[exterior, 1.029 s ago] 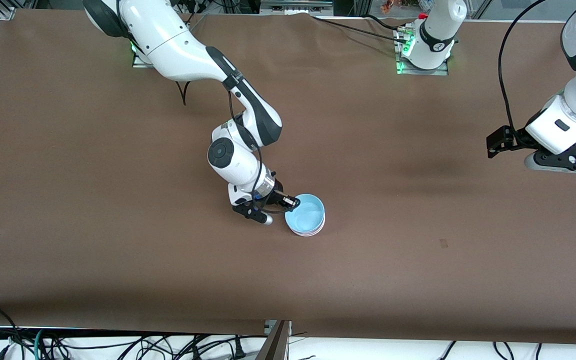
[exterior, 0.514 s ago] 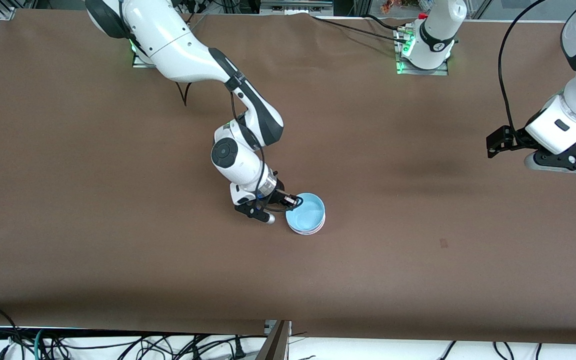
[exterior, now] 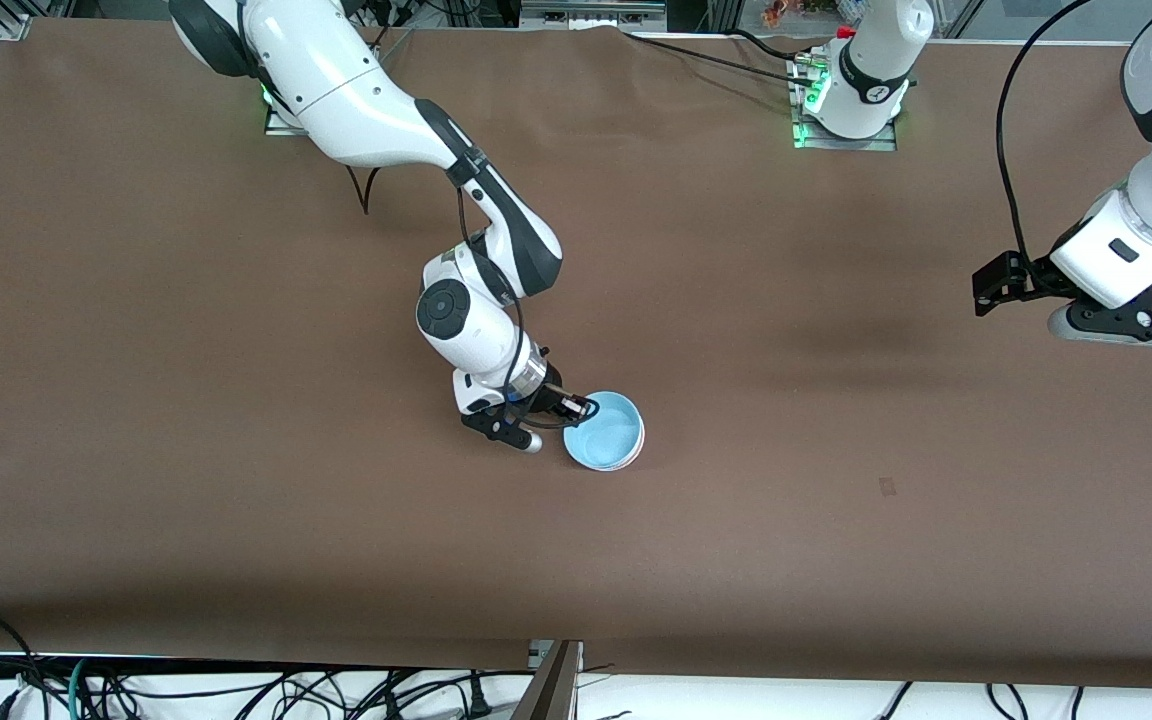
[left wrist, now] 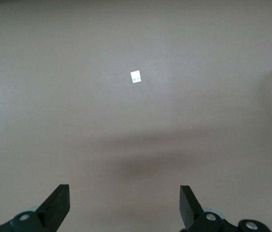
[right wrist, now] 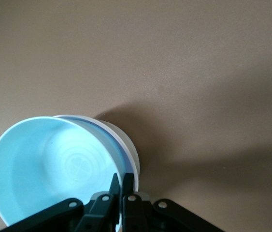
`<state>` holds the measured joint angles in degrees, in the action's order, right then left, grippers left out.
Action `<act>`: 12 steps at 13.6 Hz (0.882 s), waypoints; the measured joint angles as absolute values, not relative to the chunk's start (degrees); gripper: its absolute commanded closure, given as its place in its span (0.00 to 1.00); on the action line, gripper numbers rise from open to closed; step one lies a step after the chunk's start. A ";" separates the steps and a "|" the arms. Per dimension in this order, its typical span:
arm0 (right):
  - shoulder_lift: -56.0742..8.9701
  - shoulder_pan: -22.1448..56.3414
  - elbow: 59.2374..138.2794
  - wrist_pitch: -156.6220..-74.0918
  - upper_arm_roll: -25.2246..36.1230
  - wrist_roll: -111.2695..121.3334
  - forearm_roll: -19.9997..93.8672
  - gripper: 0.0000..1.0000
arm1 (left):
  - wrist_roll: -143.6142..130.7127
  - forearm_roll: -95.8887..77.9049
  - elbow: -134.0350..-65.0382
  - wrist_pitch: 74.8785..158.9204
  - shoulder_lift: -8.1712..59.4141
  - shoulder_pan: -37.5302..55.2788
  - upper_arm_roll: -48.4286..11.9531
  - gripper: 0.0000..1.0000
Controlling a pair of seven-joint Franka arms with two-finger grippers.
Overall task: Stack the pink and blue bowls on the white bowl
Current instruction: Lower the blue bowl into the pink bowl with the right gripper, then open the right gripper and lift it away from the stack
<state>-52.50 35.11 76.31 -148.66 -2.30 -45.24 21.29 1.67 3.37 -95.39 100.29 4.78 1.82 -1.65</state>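
A wide brown table [exterior: 836, 560] fills the frame, cables hanging along its lower edge. Just below centre sits the blue bowl [exterior: 605, 432], nested on top of the stack. A white rim shows beneath it, so the white bowl [right wrist: 128, 145] lies under it; I cannot make out the pink bowl from here.

The right claw [exterior: 576, 408] is clenched on the blue bowl's rim at its upper-left edge, one finger inside and one outside, as the right wrist view shows.

At the right edge of the frame the left claw [left wrist: 125, 209] hangs released over bare table, waiting.

This looks like the final placing step. Next, I'd judge, the right claw must let go once the bowl sits level, then lift straight up without dragging the stack.
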 measured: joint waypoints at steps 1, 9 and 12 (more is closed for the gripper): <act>-52.55 35.11 76.31 -148.89 -2.29 -45.27 21.29 0.62 | 1.67 3.37 -95.39 100.29 4.78 1.82 -1.65 0.00; -52.14 35.52 71.47 -144.23 -1.94 -50.26 21.10 0.01 | 1.67 3.37 -95.39 100.29 4.77 1.82 -1.66 0.00; -50.36 35.45 67.55 -137.49 -0.58 -51.72 21.10 0.01 | 1.67 3.37 -95.39 100.29 4.77 1.82 -1.66 0.00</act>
<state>-50.36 35.45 67.55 -137.49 -0.58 -51.72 21.10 1.67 3.37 -95.39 100.29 4.77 1.82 -1.66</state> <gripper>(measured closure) 0.035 0.000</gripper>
